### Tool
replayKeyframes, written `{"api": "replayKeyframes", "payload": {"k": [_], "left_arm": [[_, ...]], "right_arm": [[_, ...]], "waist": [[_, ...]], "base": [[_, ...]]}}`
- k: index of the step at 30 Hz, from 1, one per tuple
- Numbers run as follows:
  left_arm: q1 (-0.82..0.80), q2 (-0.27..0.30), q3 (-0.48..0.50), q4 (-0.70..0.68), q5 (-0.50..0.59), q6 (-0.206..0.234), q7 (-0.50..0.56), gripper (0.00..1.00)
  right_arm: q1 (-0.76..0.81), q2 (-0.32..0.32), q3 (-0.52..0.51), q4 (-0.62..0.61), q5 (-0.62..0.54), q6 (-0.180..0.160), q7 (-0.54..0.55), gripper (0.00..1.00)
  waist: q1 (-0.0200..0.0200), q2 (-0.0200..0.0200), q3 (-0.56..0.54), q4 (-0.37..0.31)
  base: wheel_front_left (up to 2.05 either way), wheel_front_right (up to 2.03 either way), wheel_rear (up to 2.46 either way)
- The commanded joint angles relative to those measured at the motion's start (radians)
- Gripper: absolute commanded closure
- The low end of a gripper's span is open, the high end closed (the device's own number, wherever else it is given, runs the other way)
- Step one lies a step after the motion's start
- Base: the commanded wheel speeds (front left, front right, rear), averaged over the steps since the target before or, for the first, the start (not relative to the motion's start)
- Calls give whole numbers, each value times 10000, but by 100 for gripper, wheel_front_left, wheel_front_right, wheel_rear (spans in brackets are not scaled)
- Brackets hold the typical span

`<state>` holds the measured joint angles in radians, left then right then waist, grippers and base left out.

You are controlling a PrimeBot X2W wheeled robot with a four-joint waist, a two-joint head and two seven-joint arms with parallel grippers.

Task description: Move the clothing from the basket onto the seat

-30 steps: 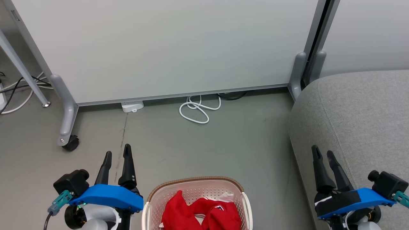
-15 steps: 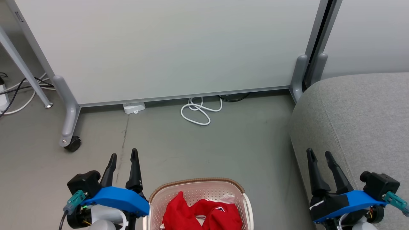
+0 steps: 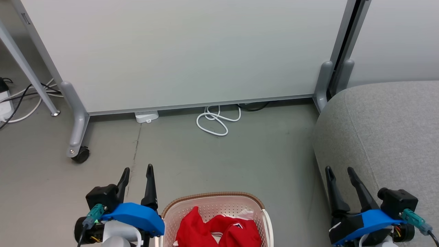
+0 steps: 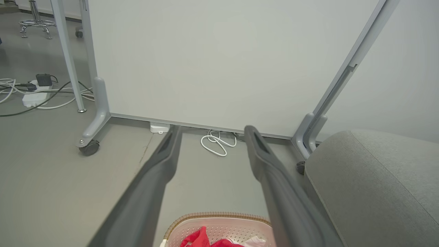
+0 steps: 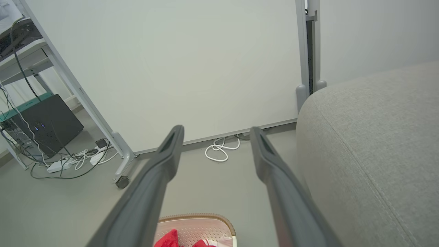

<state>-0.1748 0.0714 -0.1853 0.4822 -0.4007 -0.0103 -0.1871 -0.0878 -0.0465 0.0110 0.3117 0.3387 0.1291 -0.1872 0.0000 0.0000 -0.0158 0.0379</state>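
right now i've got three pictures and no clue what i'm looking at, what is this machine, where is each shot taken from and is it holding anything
This is a two-armed robot on wheels. The wide picture comes from a camera on its head, looking down at the floor. Its left gripper is at the lower left and its right gripper at the lower right. Each is a pair of long dark fingers on a blue mount.

The other two pictures come from a camera on each wrist, looking along that gripper's own fingers. That is why two grey bars rise from the bottom of each.

Both grippers are open and hold nothing. Between them on the floor stands a cream basket with red clothing in it. A grey sofa is on the right. Behind stands a pale panel on wheels, with a white cable at its foot.
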Motion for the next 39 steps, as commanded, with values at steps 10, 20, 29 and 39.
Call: {"api": "replayKeyframes", "payload": {"k": [10,20,29,39], "left_arm": [[-477,12,-222,603,922,74,-282,0],[-607,4,-386,844,1622,148,-474,0],[-626,10,-465,904,2184,174,-645,0],[-518,24,-495,1000,2708,199,-798,0]], "right_arm": [[-220,-56,-116,367,-1184,21,-281,0],[-276,-58,-255,616,-2110,23,-480,0],[-318,-59,-270,778,-2705,25,-642,0],[-286,-60,-227,852,-3183,26,-796,0]], "waist": [[0,0,12,76],[0,0,-13,155],[0,0,-21,212],[0,0,-69,240]], "base": [[0,0,0],[0,0,0],[0,0,0],[0,0,0]]}}
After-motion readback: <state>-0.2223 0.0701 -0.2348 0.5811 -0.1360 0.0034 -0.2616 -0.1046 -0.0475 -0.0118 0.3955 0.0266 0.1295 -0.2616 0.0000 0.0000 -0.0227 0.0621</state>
